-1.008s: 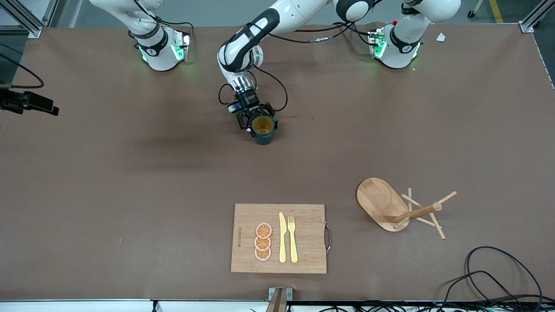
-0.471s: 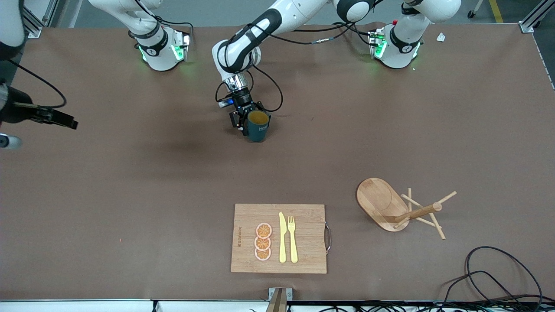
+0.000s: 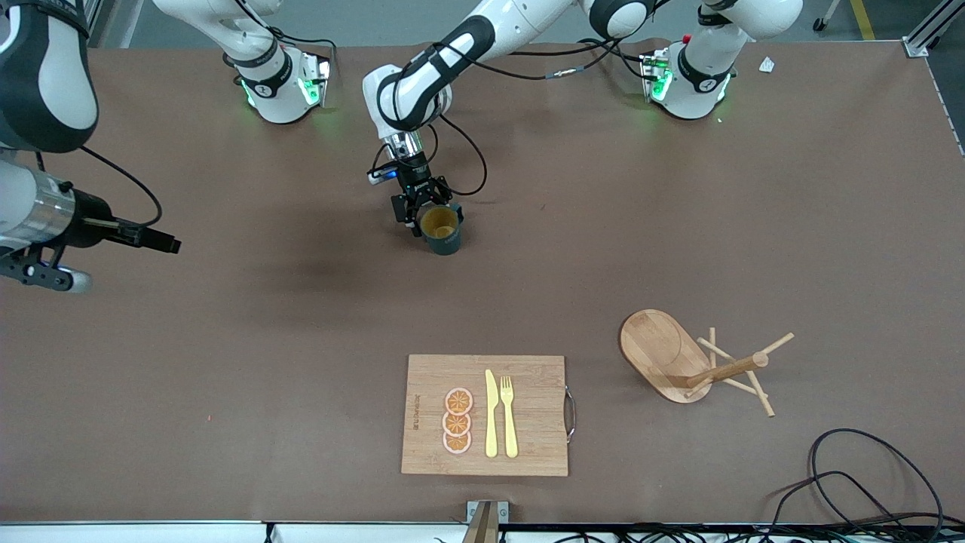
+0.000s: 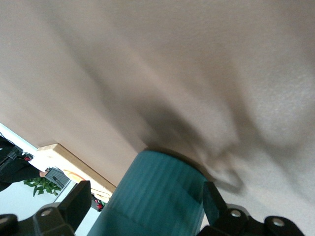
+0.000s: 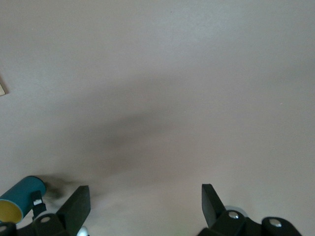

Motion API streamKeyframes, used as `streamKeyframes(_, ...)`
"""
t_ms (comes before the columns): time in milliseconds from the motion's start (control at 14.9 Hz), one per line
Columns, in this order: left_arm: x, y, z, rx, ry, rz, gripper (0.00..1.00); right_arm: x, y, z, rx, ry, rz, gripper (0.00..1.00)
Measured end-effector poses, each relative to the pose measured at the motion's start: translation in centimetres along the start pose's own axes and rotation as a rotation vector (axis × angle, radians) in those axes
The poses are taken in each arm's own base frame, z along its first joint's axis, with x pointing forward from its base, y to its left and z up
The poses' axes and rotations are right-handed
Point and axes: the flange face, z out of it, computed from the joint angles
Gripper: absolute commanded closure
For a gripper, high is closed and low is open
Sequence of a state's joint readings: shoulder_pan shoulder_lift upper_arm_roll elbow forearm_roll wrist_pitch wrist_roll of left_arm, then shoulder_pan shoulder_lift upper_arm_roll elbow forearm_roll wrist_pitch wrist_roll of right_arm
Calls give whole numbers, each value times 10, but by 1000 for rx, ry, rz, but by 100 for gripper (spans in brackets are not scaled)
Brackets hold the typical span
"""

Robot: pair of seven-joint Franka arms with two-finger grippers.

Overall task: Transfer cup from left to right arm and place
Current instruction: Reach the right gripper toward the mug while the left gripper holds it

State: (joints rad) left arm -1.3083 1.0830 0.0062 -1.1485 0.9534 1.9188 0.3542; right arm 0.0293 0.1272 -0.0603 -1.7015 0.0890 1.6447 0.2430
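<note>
The cup [image 3: 441, 228] is dark teal with a tan-yellow inside and stands upright with its mouth up. My left gripper [image 3: 424, 213] is open around it from the side, low over the brown table, in the half nearer the robots' bases. In the left wrist view the ribbed cup [image 4: 157, 196] fills the space between the fingers [image 4: 212, 201]. My right gripper [image 3: 51, 276] hangs high over the right arm's end of the table, open and empty. The right wrist view shows that gripper [image 5: 142, 196] over bare table, with the cup [image 5: 22, 196] at the edge.
A wooden cutting board [image 3: 528, 415] with orange slices [image 3: 457, 421], a yellow knife [image 3: 491, 413] and a fork [image 3: 509, 415] lies near the front edge. A wooden peg rack [image 3: 682, 358] lies tipped over toward the left arm's end. Cables [image 3: 867, 483] lie at the front corner.
My left gripper has moved with the cup a little toward the right arm's end of the table. My right arm has swung into the front view from that end, moving toward the middle.
</note>
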Motion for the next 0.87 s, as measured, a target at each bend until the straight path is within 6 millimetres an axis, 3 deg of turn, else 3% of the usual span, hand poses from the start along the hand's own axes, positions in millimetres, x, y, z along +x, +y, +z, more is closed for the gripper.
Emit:
streamKeyframes(202,-15,-20,-12,-51,45,-71,0,1,-28,14,-2,-1,32,0)
streamKeyframes(605,-93,-91,-39,-252,177,-373,0,-15,-116,67,12,29,124,0)
streamKeyframes(874,-159,-134,-33,-402,241,-608,0,-19,-127,102,80,28,152,0)
